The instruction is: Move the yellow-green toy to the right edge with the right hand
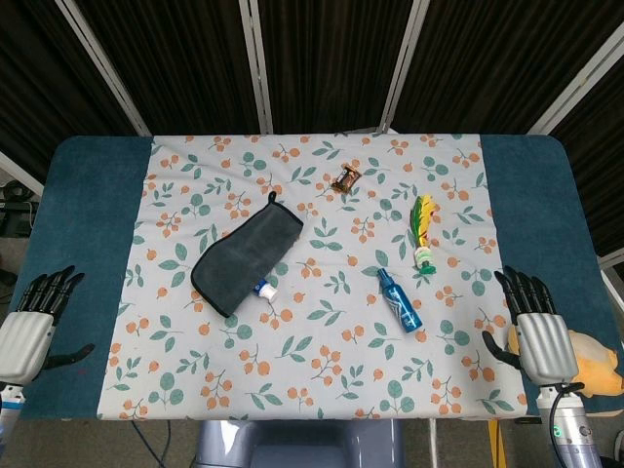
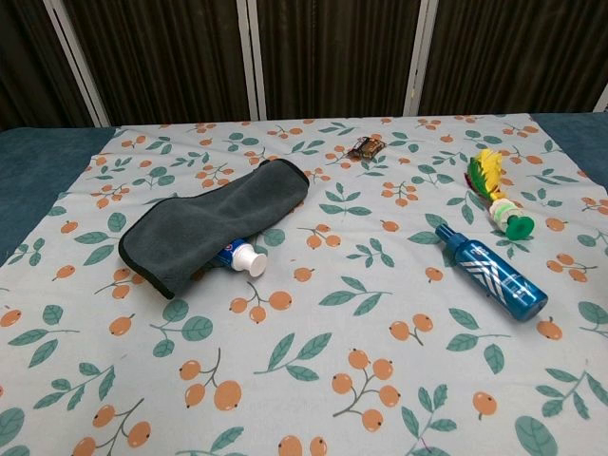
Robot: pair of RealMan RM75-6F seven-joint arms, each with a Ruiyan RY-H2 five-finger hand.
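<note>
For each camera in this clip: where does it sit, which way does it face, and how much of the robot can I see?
Head view: high above the near table edge, looking steeply down; shows left hand and right hand, both open at the sides.
Chest view: low, looking forward across the tablecloth; no robot parts visible.
Shared: yellow-green toy, blue bottle, grey towel.

1. Both views are evenly and brightly lit from overhead, with no strong glare.
2. Shadows are soft and short: a thin one hugs the grey cloth point(image 2: 211, 226), another the blue bottle point(image 2: 492, 271).
3. The dark curtain point(image 1: 322, 58) behind the bench stays dim.
4. Focus is sharp across the patterned tablecloth point(image 2: 313, 380); the head view bends slightly at its edges.
</note>
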